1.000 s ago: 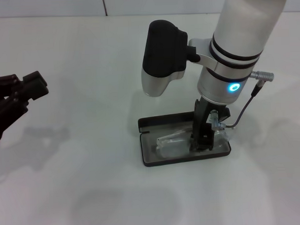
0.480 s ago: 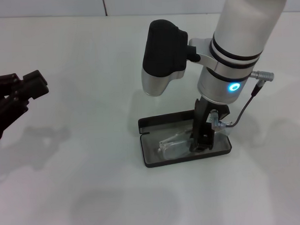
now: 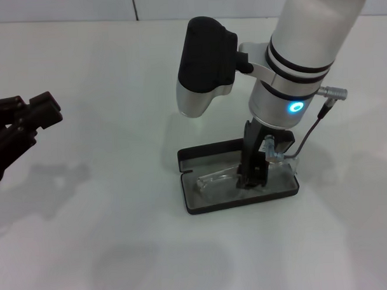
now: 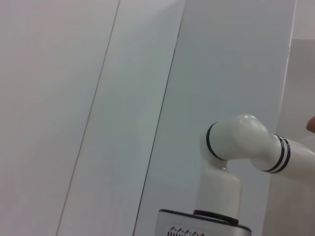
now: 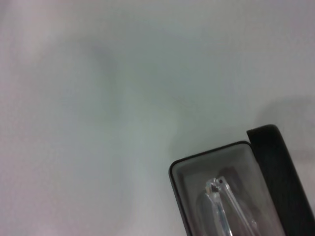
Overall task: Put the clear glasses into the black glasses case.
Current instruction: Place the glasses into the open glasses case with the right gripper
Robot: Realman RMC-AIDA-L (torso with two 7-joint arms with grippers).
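Note:
The black glasses case (image 3: 190,205) lies open on the white table, its lid (image 3: 206,156) flat on the far side. The clear glasses (image 3: 212,180) rest tilted inside on the grey lining, reaching toward the case's left end. My right gripper (image 3: 252,178) points straight down into the case's middle, shut on the glasses' middle. In the right wrist view one corner of the case (image 5: 178,173) shows, with a clear arm tip of the glasses (image 5: 219,196) inside it. My left gripper (image 3: 28,120) hangs parked at the far left above the table.
A white table (image 3: 106,205) surrounds the case with bare surface on all sides. A wall runs along the table's far edge (image 3: 81,20). The left wrist view shows only wall panels and a white arm joint (image 4: 236,147).
My right gripper has shifted slightly left along the case, and the glasses moved left with it and tilted. The left arm has not moved.

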